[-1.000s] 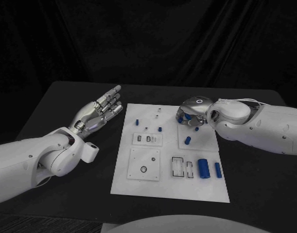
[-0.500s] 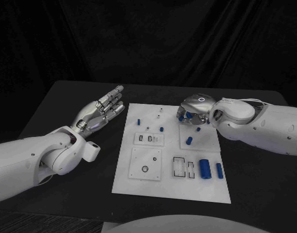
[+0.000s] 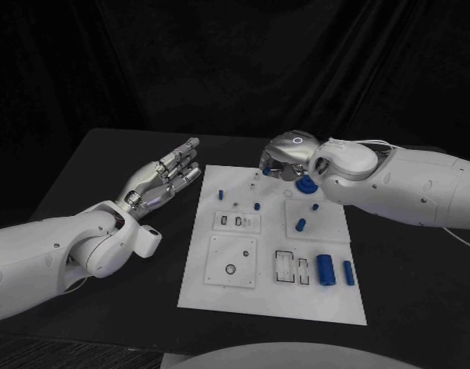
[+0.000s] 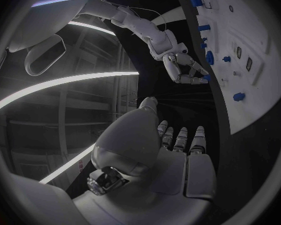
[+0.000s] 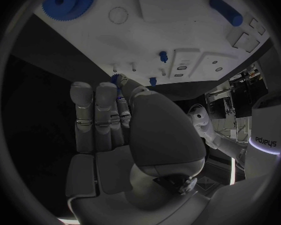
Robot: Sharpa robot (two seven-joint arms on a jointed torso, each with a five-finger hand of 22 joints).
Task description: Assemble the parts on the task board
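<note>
The white task board (image 3: 266, 296) lies mid-table with several blue parts on it: a large cylinder (image 3: 325, 267), a slimmer one (image 3: 348, 272) and small pegs (image 3: 300, 224). My right hand (image 3: 288, 157) hovers over the board's far edge and pinches a small blue part (image 5: 117, 78) between thumb and fingertip. A blue gear (image 3: 307, 186) lies on the board just beside this hand; the right wrist view shows the gear (image 5: 68, 0) flat on the board (image 5: 178, 15). My left hand (image 3: 163, 178) is held flat, fingers stretched, left of the board, holding nothing.
A black ring (image 3: 228, 269) sits on a raised white plate at the board's near left. Slotted plates (image 3: 236, 221) lie mid-board. Black table (image 3: 101, 161) surrounds the board. The left wrist view shows the right hand (image 4: 181, 67) over the board (image 4: 259, 45).
My right hand has swung left and away towards the board's far edge, uncovering the blue gear that now lies on the board. The left hand has stayed put.
</note>
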